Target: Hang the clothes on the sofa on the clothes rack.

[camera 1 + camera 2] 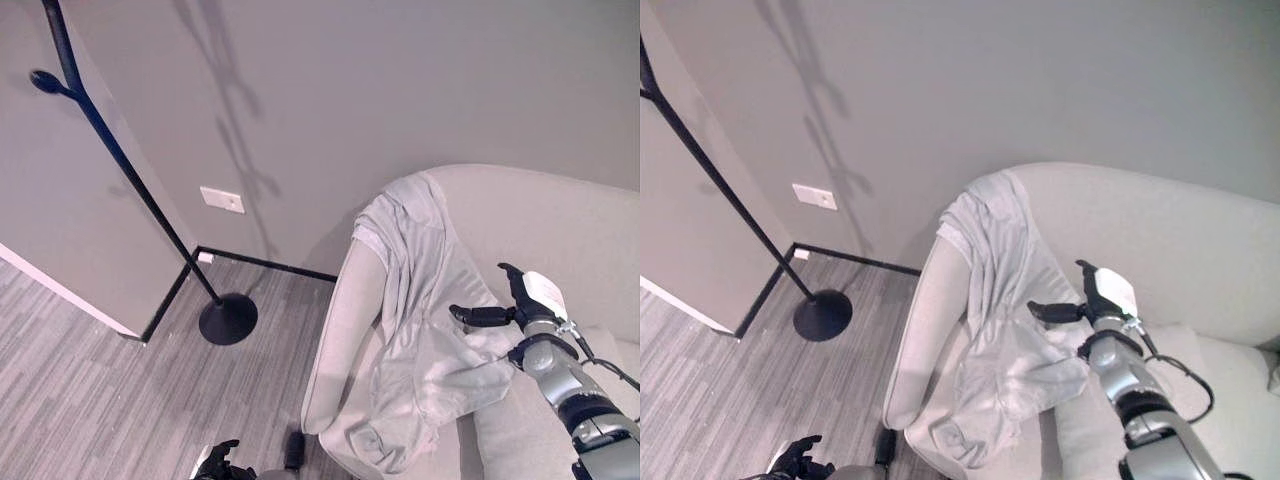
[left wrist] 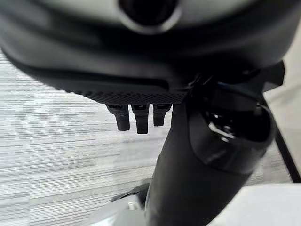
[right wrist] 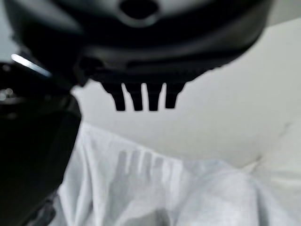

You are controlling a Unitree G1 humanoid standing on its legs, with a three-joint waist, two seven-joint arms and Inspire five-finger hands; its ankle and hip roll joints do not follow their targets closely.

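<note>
The right hand point(image 1: 525, 300) is hovering with fingers spread open, holding nothing, just above the pale grey garment point(image 1: 425, 330) draped over the sofa point(image 1: 560, 230) arm. The left hand point(image 1: 218, 464) is hanging low at the near edge, fingers loosely relaxed and empty, while the clothes rack point(image 1: 140, 195) is standing far left.

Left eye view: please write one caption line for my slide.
Open right hand hovers over pale garment draped on sofa.

Before me grey walls point(image 1: 400, 90) meet in a corner with black skirting point(image 1: 265, 263), a white wall plate point(image 1: 221, 199), and grey plank flooring point(image 1: 90, 380) below.
</note>
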